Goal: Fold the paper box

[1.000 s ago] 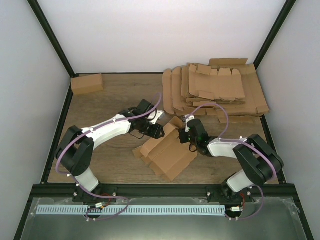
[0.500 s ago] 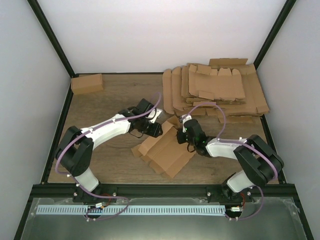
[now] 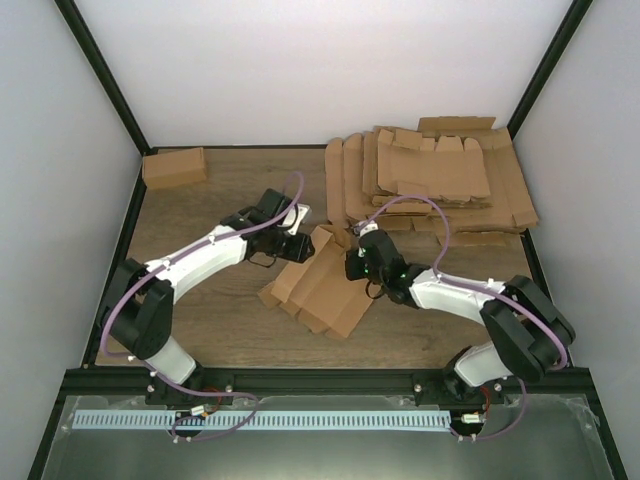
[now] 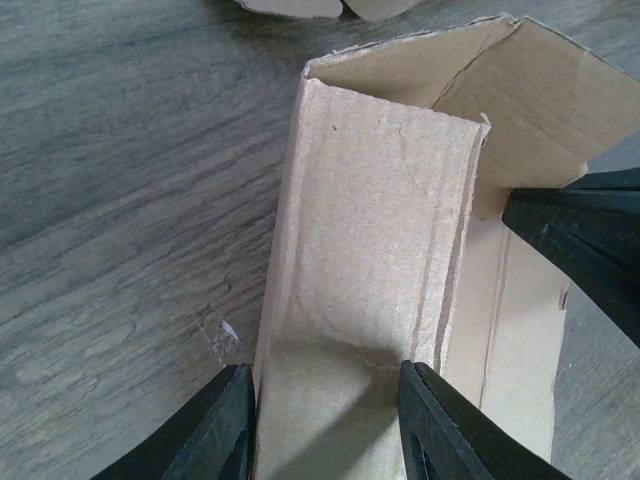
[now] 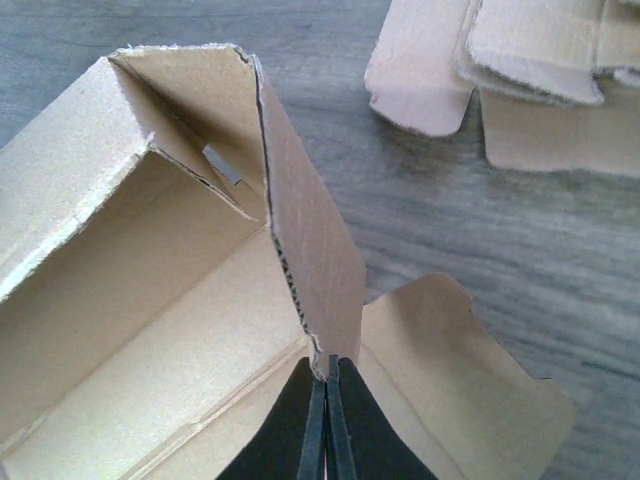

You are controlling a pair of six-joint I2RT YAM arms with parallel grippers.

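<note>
One paper box (image 3: 322,288), two grips: left end effector (image 4: 326,410) clamps its wall, right end effector (image 5: 325,385) pinches its flap.

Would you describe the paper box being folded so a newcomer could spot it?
On the wooden table, look at its middle. The paper box lies there, the left hand clasping one raised wall, the right hand pinching a flap. Unlike the heap of flat sheets far right and the closed carton far left, it is half-raised.
</note>
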